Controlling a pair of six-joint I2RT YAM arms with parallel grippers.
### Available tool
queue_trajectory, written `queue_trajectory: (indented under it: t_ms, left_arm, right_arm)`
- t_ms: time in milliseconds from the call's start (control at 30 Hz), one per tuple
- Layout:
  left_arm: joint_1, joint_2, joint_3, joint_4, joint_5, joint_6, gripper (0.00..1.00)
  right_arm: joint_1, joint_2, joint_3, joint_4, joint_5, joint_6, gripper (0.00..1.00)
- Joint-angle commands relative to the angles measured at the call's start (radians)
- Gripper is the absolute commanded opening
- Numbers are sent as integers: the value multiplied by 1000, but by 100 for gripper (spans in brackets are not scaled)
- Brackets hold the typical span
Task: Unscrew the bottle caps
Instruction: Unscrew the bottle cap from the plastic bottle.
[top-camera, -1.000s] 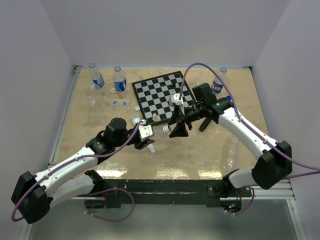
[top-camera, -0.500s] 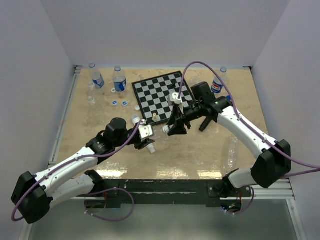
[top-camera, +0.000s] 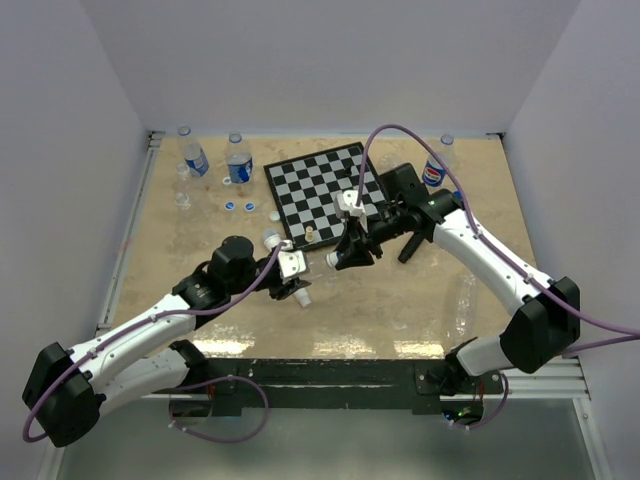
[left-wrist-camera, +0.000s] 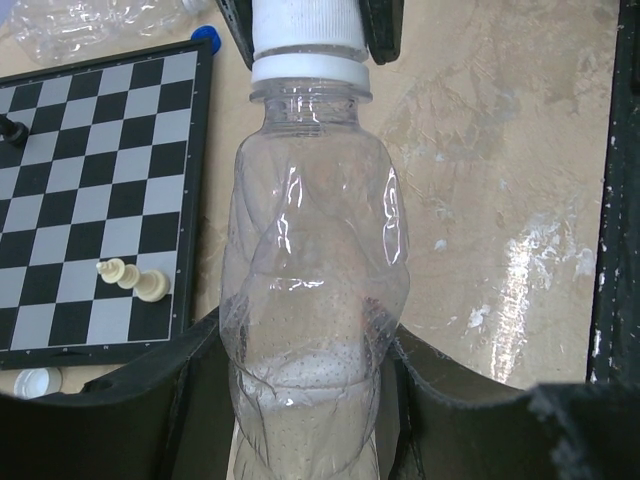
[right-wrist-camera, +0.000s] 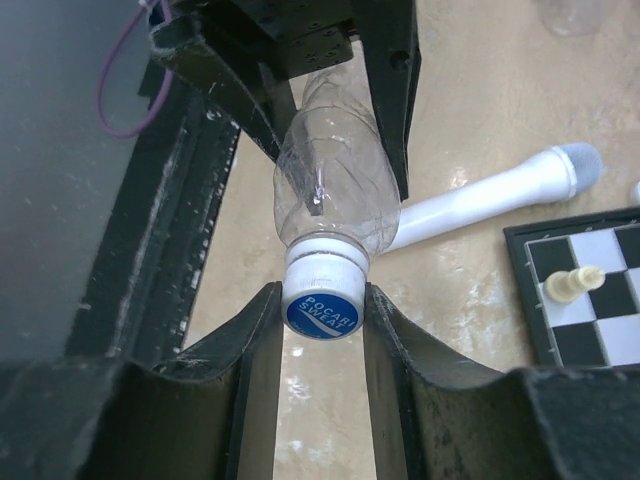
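Top view: my left gripper (top-camera: 298, 284) and right gripper (top-camera: 346, 258) meet mid-desk, just off the chessboard's (top-camera: 320, 185) near edge. Bare desk (top-camera: 400, 310) lies toward the near edge.
Left wrist: my left gripper clamps an empty clear bottle (left-wrist-camera: 315, 300).
Right wrist: my right gripper pinches its blue-topped cap (right-wrist-camera: 322, 300). A white microphone (right-wrist-camera: 490, 195) lies beneath.

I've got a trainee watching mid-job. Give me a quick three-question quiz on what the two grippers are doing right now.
1. True or false: the left gripper grips the clear bottle by its body.
2. What does the right gripper clamp? A: a chess piece. B: the bottle's cap. C: a white microphone.
3. Fill in: the cap's top is ___ with white lettering.
Key: 1 true; 2 B; 3 blue.
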Motion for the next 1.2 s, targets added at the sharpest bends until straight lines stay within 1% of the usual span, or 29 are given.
queue_trajectory:
  t_ms: [0, 33, 133, 167, 233, 267, 333, 400, 500, 567, 667, 700, 767, 800, 833, 900, 933, 1000, 1033, 1133, 1167]
  left_arm:
    - [2, -5, 25, 50, 7, -11, 5]
    - [0, -5, 25, 50, 9, -10, 5]
    - [-4, -6, 23, 49, 7, -10, 5]
    - [-3, -9, 22, 49, 4, -10, 5]
    - [-4, -11, 23, 49, 3, -11, 5]
    - [-3, -11, 22, 49, 1, -11, 5]
    - [-4, -14, 22, 47, 1, -10, 5]
    - [-4, -14, 22, 49, 3, -10, 5]
    - [-4, -14, 23, 49, 4, -8, 5]
    - [-4, -14, 22, 49, 6, -10, 5]
    - [-6, -14, 22, 49, 6, -10, 5]
    - [-6, -14, 22, 47, 7, -10, 5]
    - [-6, -16, 22, 47, 6, -10, 5]
    - [-6, -16, 23, 47, 6, -8, 4]
    - [-7, -16, 22, 47, 6, -8, 4]
    - [-6, -16, 23, 47, 6, -10, 5]
    - [-6, -16, 22, 47, 6, -10, 4]
    - [-7, -16, 22, 47, 7, -10, 5]
    - [-6, -12, 23, 47, 7, -10, 5]
    - [-6, -14, 22, 47, 7, -8, 5]
    - [-7, -12, 22, 47, 4, -8, 5]
  right_arm:
    - [8, 2, 85, -287, -47, -523, 0]
    - [9, -3, 89, -356, -49, -666, 0]
    - [9, -48, 74, -347, -10, -915, 0]
    - [9, -62, 68, -349, 8, -1007, 3]
    - [15, -67, 63, -347, 75, -1168, 12]
    - [17, -61, 66, -347, 107, -1245, 13]
    - [21, -46, 74, -350, 175, -1326, 10]
    - [23, -38, 69, -355, 214, -1397, 5]
    - [23, -42, 50, -356, 197, -1442, 3]
    - [21, -52, 34, -355, 178, -1446, 4]
    - [20, -65, 11, -346, 149, -1411, 10]
    - [20, -70, 5, -333, 133, -1371, 13]
    - [18, -82, -3, -306, 108, -1283, 21]
    - [17, -88, -7, -289, 96, -1237, 27]
    - [14, -99, -10, -272, 85, -1175, 39]
    - [6, -121, -20, -225, 79, -1062, 60]
    - [3, -136, -24, -203, 79, -1005, 67]
    - [-6, -157, -30, -154, 76, -884, 73]
    - [-8, -167, -32, -129, 73, -800, 75]
    - [-14, -187, -30, -62, 51, -586, 78]
    - [-14, -191, -29, -34, 48, -478, 79]
